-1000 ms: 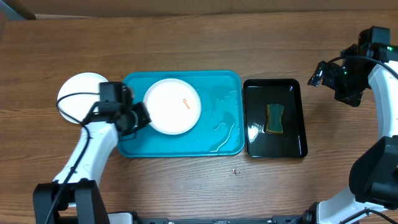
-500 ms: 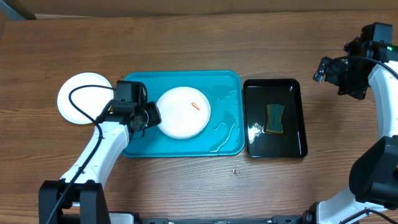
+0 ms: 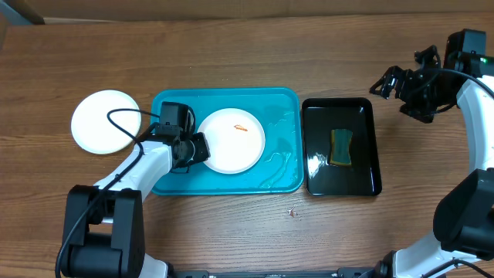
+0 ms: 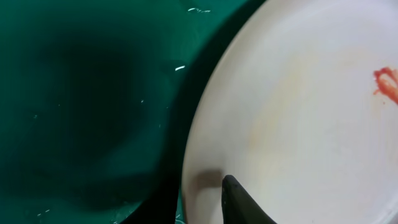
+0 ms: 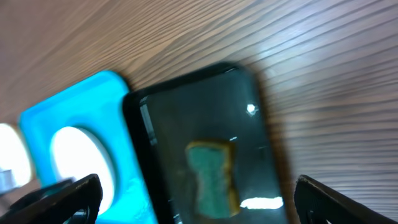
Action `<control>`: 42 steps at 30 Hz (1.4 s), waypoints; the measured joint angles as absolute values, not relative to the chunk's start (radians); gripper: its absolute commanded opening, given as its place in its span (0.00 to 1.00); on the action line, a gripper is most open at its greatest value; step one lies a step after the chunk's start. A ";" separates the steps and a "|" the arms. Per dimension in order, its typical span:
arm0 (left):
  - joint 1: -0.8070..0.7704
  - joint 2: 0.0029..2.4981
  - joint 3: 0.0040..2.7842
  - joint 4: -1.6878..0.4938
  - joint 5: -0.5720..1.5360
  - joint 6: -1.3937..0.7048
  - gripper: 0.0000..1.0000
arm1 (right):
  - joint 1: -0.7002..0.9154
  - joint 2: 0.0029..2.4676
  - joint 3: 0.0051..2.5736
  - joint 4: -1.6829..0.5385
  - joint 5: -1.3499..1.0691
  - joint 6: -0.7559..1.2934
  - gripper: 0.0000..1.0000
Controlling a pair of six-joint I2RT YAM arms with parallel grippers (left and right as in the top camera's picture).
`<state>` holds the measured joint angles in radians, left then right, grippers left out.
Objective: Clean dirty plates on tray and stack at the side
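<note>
Closing around the left rim of the plate (image 3: 235, 143), the left pincer (image 3: 199, 148) sits low inside the tray (image 3: 282, 174). 1 finger (image 4: 239, 199) lies on top of the rim and the other is just outside it, but the pincer is not yet clamped on the plate. The plate lies over the tray's middle, a little left of centre, with 1 small orange smear (image 3: 241, 128) near its far edge. From the left wrist a dark shadow (image 4: 180, 106) follows the rim; whether that edge is lifted off the tray floor I cannot tell. Wet streaks (image 3: 274, 158) glisten on the tray to the right of the plate. A 2nd plate (image 3: 106, 122), plain white, lies flat on the worktop (image 3: 231, 46) near the tray's left side, apart from it. Just beside the tray on the right stands a black tray (image 3: 367, 174) with a sponge (image 3: 340, 147) in its middle. The right pincer (image 3: 399, 71) hangs in the air past the black tray's far right corner, its fingers spread wide apart.
</note>
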<state>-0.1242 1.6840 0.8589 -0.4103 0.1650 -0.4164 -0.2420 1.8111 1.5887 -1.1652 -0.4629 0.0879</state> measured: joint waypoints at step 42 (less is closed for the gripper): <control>-0.125 1.711 1.029 -0.692 0.165 -0.303 0.45 | 0.221 1.811 1.231 -1.168 -0.079 0.287 0.80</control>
<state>-0.1249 1.7107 1.0290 -0.6922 0.1646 -0.3031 0.2211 1.8114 1.2312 -1.1675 -0.0792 0.2867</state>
